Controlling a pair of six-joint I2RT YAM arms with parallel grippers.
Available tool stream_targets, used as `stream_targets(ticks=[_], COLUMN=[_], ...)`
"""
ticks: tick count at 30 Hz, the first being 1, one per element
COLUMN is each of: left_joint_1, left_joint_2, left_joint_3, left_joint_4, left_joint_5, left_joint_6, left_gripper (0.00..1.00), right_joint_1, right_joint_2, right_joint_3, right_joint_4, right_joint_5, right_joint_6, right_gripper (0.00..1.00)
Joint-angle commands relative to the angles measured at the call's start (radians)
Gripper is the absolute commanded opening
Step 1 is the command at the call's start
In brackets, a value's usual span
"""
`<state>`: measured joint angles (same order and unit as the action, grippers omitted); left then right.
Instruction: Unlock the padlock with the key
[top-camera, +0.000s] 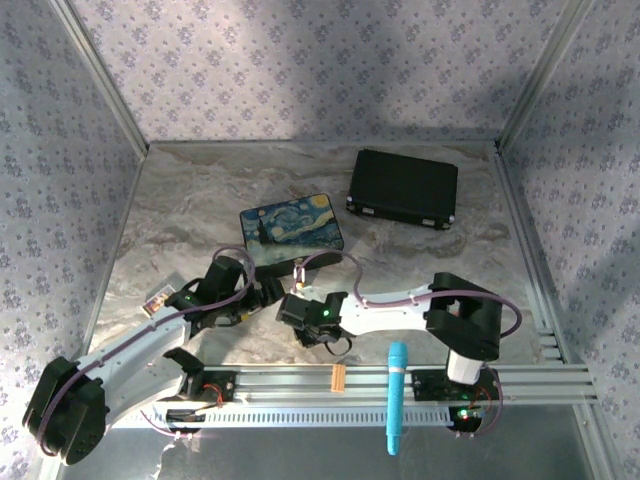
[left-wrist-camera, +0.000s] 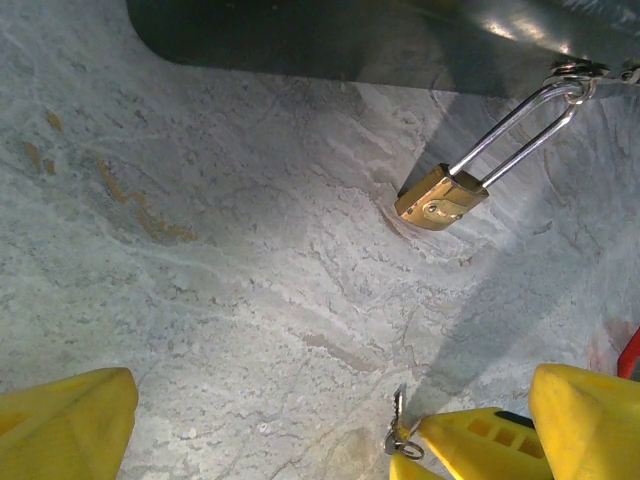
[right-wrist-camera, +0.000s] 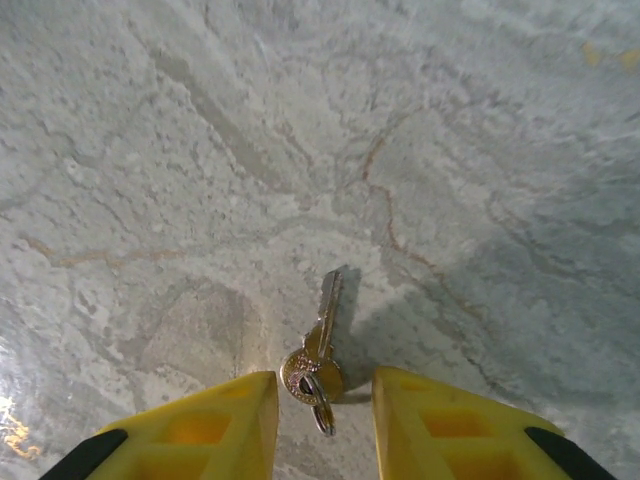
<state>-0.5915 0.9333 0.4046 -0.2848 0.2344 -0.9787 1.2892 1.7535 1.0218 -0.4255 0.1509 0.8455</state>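
The right gripper (right-wrist-camera: 325, 388), narrowly parted and empty, straddles the key (right-wrist-camera: 326, 318); it should pinch the bow squarely, leaving the blade free for the padlock (left-wrist-camera: 441, 197).

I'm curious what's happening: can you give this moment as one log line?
right gripper open, straddling key on table | left gripper open, facing padlock | padlock closed
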Motion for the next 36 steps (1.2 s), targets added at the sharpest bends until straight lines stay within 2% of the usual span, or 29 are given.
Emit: stream_targets(ticks=[1, 5, 8, 10, 15, 17, 20, 23, 26, 29, 33, 36], left_joint_1=[-0.011, -0.013, -0.013, -0.013, -0.035, -0.064, -0.128, -0.213, -0.277, -0.309, -0.332, -0.338], left_joint_2=[0.001, 0.0, -0.006, -0.007, 0.0, 0.0, 0.001, -0.003, -0.012, -0.011, -0.009, -0.023], left_joint_3=[-0.006, -0.013, -0.019, -0.023, -0.049, -0.074, -0.114, -0.152, -0.165, -0.19, -0.215, -0.213], left_joint_4=[0.017, 0.026, 0.03, 0.041, 0.137, 0.222, 0.349, 0.491, 0.564, 0.668, 0.789, 0.801], left_joint_5=[-0.018, -0.018, -0.017, -0.019, 0.003, -0.004, -0.06, -0.16, -0.25, -0.308, -0.353, -0.373], left_joint_6=[-0.006, -0.015, -0.02, -0.026, -0.092, -0.151, -0.25, -0.333, -0.37, -0.426, -0.476, -0.485], left_gripper=[1.0, 1.0, 1.0, 1.0, 0.96, 0.94, 0.88, 0.84, 0.82, 0.79, 0.68, 0.64], right_joint_1=[0.013, 0.013, 0.012, 0.005, -0.027, -0.049, -0.105, -0.161, -0.194, -0.225, -0.254, -0.258], right_joint_2=[0.035, 0.068, 0.076, 0.066, -0.023, -0.075, -0.163, -0.244, -0.301, -0.346, -0.378, -0.384], right_joint_3=[0.032, 0.044, 0.044, 0.034, -0.021, -0.049, -0.11, -0.169, -0.189, -0.222, -0.256, -0.262], right_joint_4=[-0.036, -0.028, -0.029, -0.018, 0.006, 0.004, 0.061, 0.145, 0.178, 0.263, 0.388, 0.443], right_joint_5=[0.027, 0.016, 0.008, -0.009, -0.029, -0.035, -0.106, -0.196, -0.225, -0.281, -0.344, -0.355], right_joint_6=[0.006, 0.0, 0.001, -0.007, -0.069, -0.105, -0.158, -0.18, -0.175, -0.141, -0.061, -0.035], right_gripper=[0.3, 0.28, 0.2, 0.09, 0.0, 0.0, 0.0, 0.0, 0.0, 0.0, 0.0, 0.0])
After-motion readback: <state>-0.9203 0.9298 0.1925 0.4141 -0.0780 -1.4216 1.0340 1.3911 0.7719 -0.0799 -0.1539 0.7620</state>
